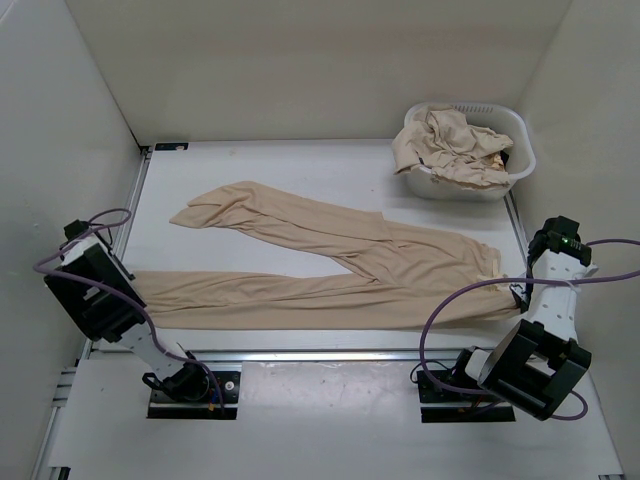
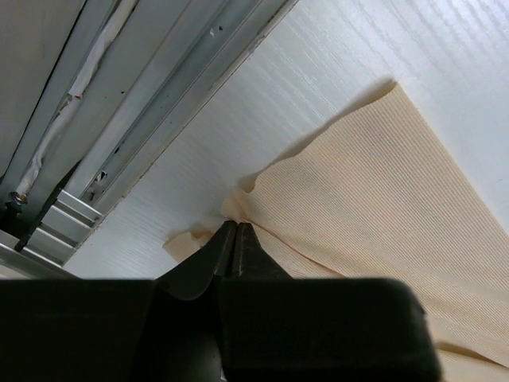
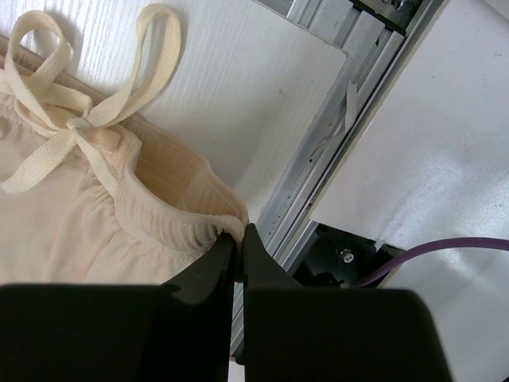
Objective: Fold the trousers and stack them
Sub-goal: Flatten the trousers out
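From above, the fingertips of the left gripper are hidden under the arm's own wrist housing. In each wrist view the black gripper body blocks the lower part of the picture, so little of the pinched cloth shows.

The trousers (image 1: pixel 330 255) lie spread flat across most of the counter (image 1: pixel 300 165). The waist is toward the right edge. One leg runs along the near edge to the left, and the other angles off toward the far left corner.

The left gripper (image 2: pixel 236 231) is closed tight on the hem corner of the near leg, close to the near left corner, with a small fold of cloth bunched at its tips. The right gripper (image 3: pixel 240 232) is clamped on the rim of the gathered waistband near the right edge. The tied drawstring (image 3: pixel 71 119) lies loose on the cloth just beyond it.

An aluminium rail (image 2: pixel 159 103) borders the counter beside each gripper. A purple cable (image 3: pixel 445 251) runs past the right one.

A white laundry basket (image 1: pixel 525 140) stands in the far right corner, well apart from the spread pair. It holds crumpled tan garments (image 1: pixel 450 145), which hang over its near rim. How many there are cannot be told.
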`<action>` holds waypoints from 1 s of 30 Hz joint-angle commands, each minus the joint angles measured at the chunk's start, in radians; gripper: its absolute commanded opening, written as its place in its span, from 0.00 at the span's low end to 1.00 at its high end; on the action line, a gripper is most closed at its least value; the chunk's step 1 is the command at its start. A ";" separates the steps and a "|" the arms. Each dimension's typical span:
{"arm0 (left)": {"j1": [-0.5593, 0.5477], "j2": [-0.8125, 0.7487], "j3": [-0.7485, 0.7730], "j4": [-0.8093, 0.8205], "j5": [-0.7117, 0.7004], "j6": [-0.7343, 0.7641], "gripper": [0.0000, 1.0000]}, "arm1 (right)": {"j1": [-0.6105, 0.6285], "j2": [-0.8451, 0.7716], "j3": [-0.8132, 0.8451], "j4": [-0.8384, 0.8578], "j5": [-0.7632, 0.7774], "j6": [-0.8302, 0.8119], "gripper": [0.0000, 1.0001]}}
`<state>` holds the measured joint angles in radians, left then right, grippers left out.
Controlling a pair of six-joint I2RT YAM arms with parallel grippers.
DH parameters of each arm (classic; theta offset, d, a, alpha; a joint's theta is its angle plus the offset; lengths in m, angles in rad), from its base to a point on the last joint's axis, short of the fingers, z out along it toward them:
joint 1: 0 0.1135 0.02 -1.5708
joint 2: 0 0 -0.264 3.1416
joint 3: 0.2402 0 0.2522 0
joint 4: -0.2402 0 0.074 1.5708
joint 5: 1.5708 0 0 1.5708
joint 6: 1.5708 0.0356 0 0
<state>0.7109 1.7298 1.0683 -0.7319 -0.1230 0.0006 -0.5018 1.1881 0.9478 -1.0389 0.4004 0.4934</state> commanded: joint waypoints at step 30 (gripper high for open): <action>-0.004 -0.431 0.579 -0.343 -0.064 -0.001 0.14 | -0.003 -0.081 0.316 -0.086 0.028 0.073 0.00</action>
<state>0.7063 1.3602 1.5982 -1.0496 -0.1375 0.0002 -0.5018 1.1362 1.2289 -1.1328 0.4171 0.5510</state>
